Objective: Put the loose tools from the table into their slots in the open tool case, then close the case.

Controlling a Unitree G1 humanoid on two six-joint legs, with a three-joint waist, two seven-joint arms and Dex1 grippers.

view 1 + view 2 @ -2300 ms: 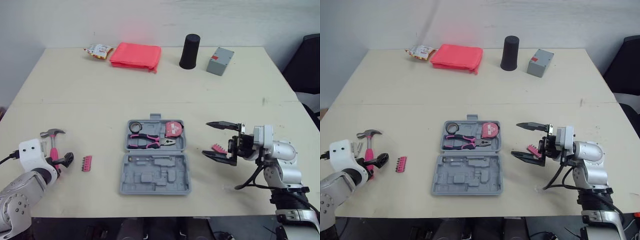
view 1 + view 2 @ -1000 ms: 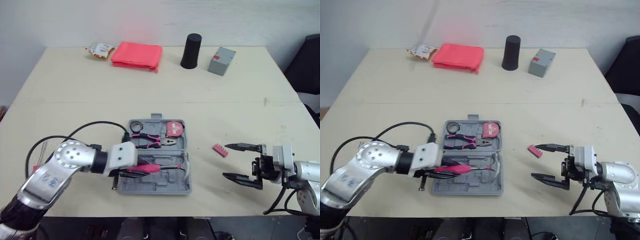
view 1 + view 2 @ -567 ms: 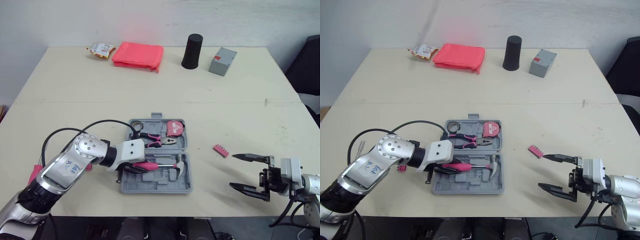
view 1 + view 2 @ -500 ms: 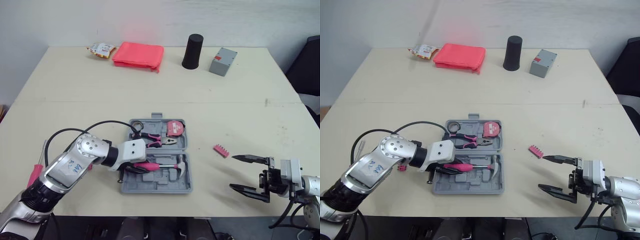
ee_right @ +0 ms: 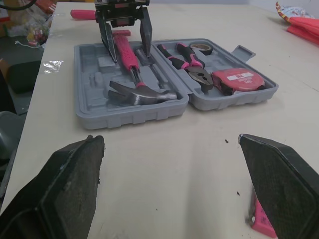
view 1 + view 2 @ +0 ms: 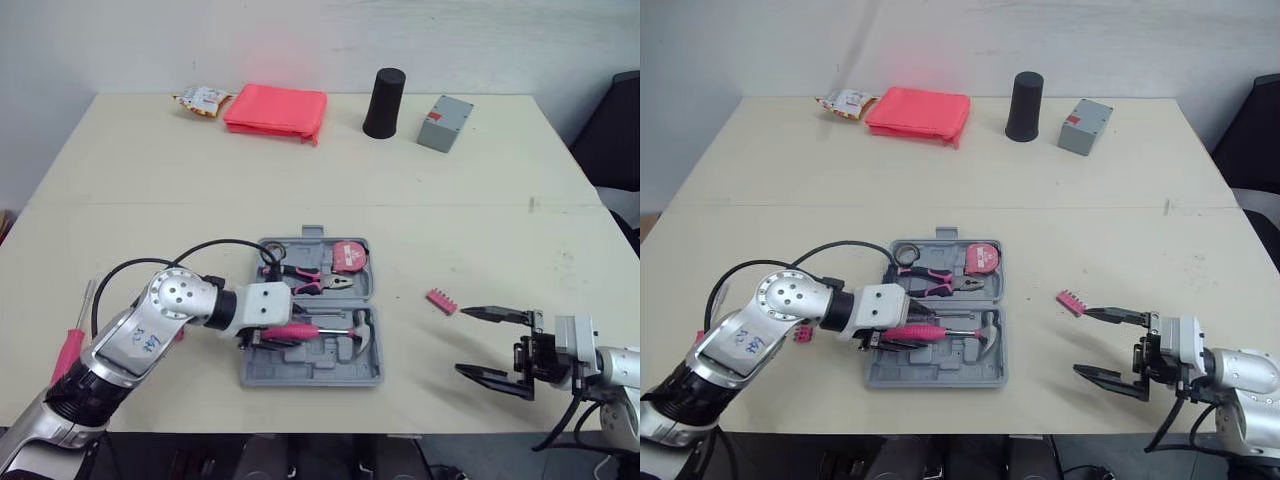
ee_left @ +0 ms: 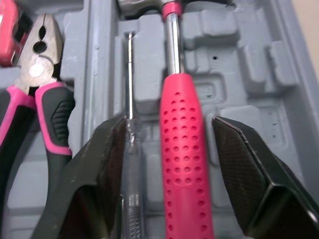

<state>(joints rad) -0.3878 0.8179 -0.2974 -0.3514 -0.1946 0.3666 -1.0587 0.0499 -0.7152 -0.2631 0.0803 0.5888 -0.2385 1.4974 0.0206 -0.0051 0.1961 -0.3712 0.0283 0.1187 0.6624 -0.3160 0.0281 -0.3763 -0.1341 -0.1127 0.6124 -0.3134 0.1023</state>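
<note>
Tool case (image 6: 310,376): open, centre-front of worktop (image 6: 300,170).
Hammer (image 6: 322,329): lay in front half of case, head twd robot's R.
L end effector (image 7: 168,122): fingers apart, straddling pink hammer handle w/ a gap each side, not clamped.
Pliers (image 6: 300,280), tape measure (image 6: 347,257): seated in rear half.
Pink bit strip (image 6: 441,301): loose on worktop, R of case.
Red screwdriver (image 6: 68,350): loose, far L by front edge.
R end effector (image 6: 462,340): wide open, empty, near front R edge, apart from bit strip.
</note>
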